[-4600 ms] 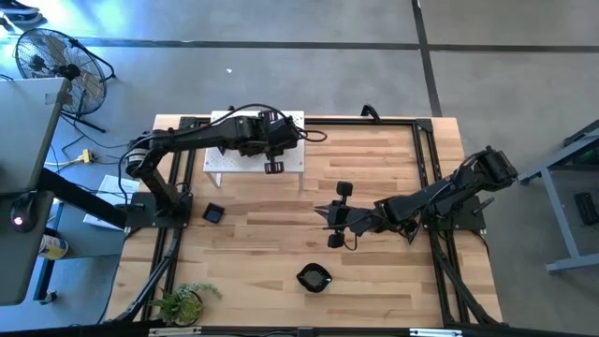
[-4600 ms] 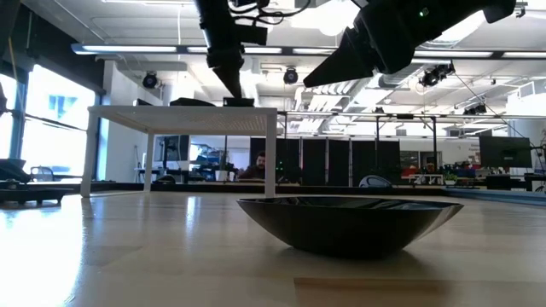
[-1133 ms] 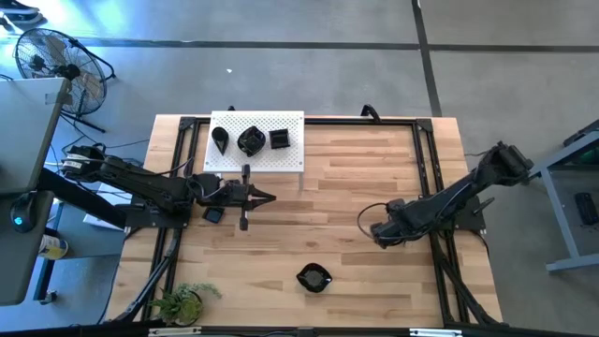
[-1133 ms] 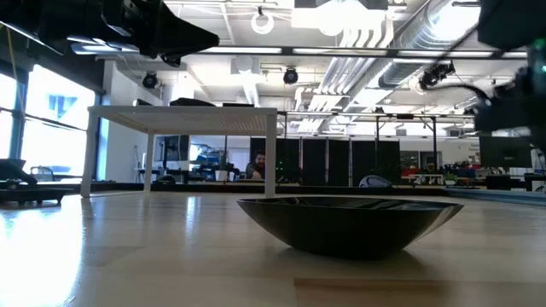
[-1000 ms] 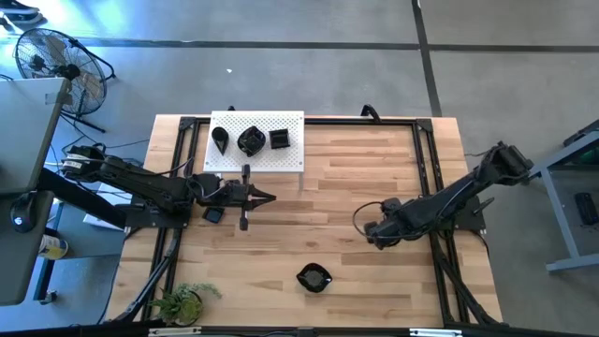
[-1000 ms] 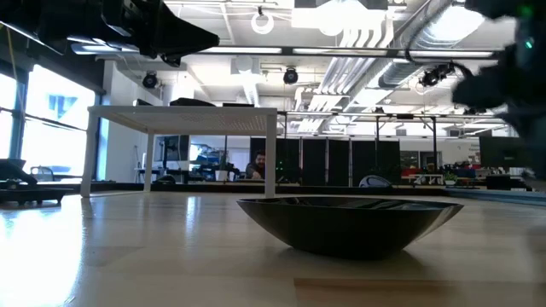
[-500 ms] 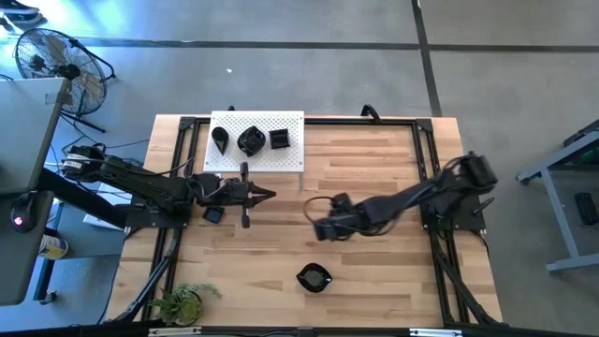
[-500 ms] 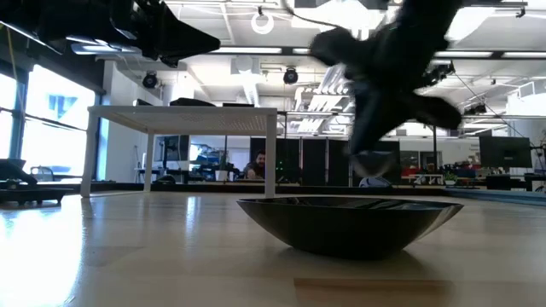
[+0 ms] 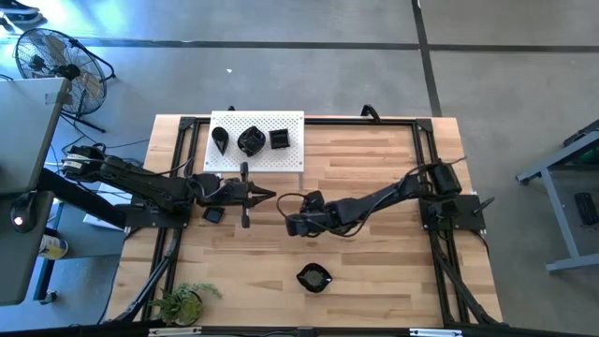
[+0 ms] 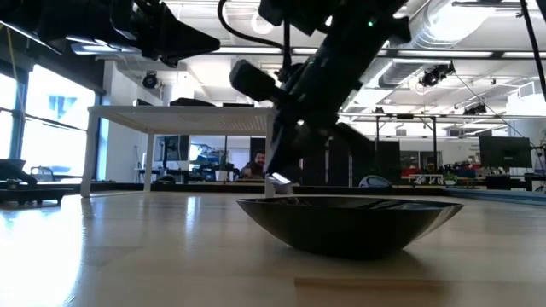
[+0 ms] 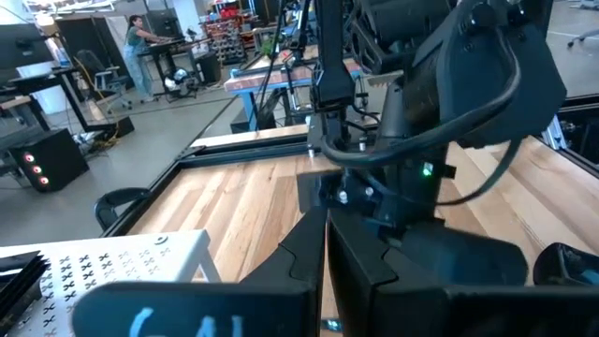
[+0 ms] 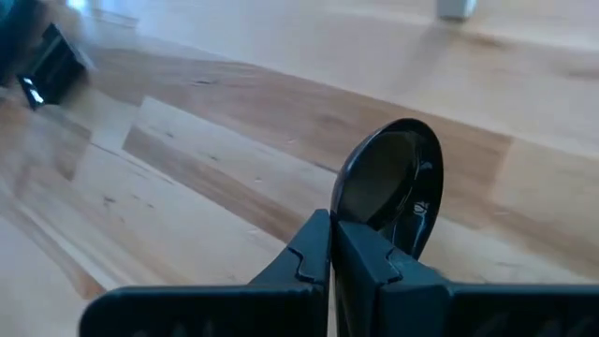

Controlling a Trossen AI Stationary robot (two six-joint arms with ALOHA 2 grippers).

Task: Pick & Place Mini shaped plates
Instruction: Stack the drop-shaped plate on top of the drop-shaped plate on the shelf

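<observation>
Plates, glossy black, lie in three places. One rounded plate (image 9: pixel 314 277) sits alone on the bare wood near the front edge of the table (image 9: pixel 374 159); the low view shows it close up as a shallow dark bowl (image 10: pixel 350 223), and my right wrist camera sees a different, teardrop plate at my fingertips (image 12: pixel 388 192). Three more rest on the white perforated board (image 9: pixel 290 159) at the back left: a teardrop plate (image 9: pixel 221 139), a rounded wavy plate (image 9: pixel 250 140) and a square plate (image 9: pixel 279 139), side by side, apart from one another. A further square plate (image 9: pixel 213 213) lies on the table by the base of my left arm. My right gripper (image 9: pixel 293 225) reaches across the middle of the table, above and behind the lone plate, not touching it; its fingers are closed on the edge of a black teardrop plate. My left gripper (image 9: pixel 266 196) hovers just in front of the board, fingers likewise closed but holding nothing. A fan (image 9: pixel 51 58) stands on the floor off the table's back left, and a small plant (image 9: pixel 182 300) sits at the front left corner.
</observation>
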